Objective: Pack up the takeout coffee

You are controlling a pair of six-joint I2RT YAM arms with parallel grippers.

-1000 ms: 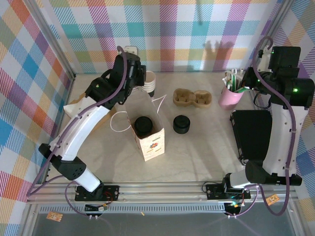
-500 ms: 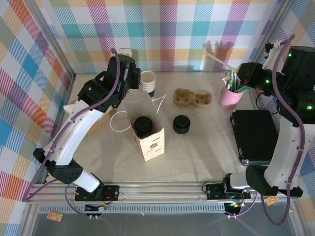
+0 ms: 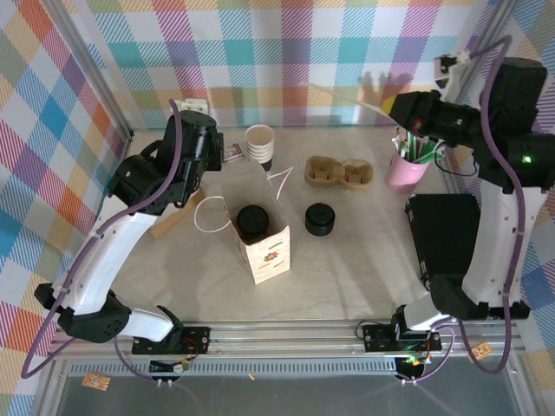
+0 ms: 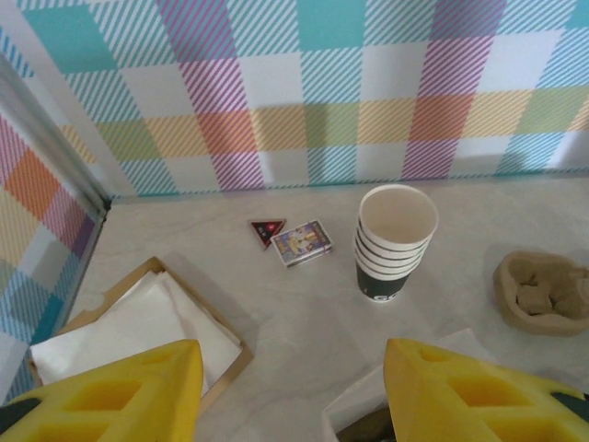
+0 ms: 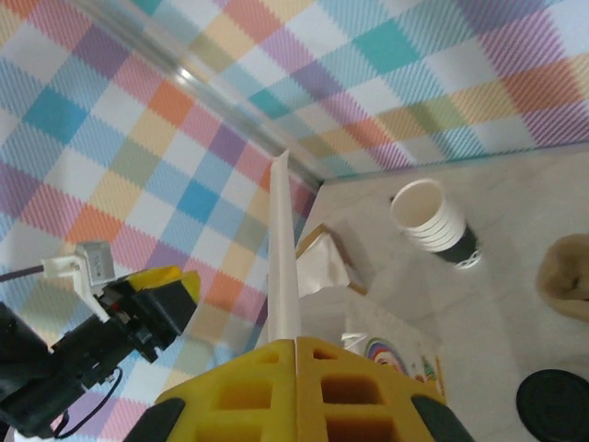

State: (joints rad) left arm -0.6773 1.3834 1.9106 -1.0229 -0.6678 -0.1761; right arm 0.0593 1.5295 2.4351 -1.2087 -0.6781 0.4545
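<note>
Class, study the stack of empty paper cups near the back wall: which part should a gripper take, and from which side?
The stack of cups stands upright, mouth open to the top, nothing touching it. Probably best: come from straight above and pinch the top cup's rim, one finger inside, one outside.

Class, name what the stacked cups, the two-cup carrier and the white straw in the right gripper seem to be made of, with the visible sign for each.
The stacked cups: paper, matte cream with a dark base band; thin rolled rims show. The carrier: likely moulded pulp; dull brown, rough, rounded wells. The straw: probably paper or paper-wrapped; matte white with a lengthwise crease.
</note>
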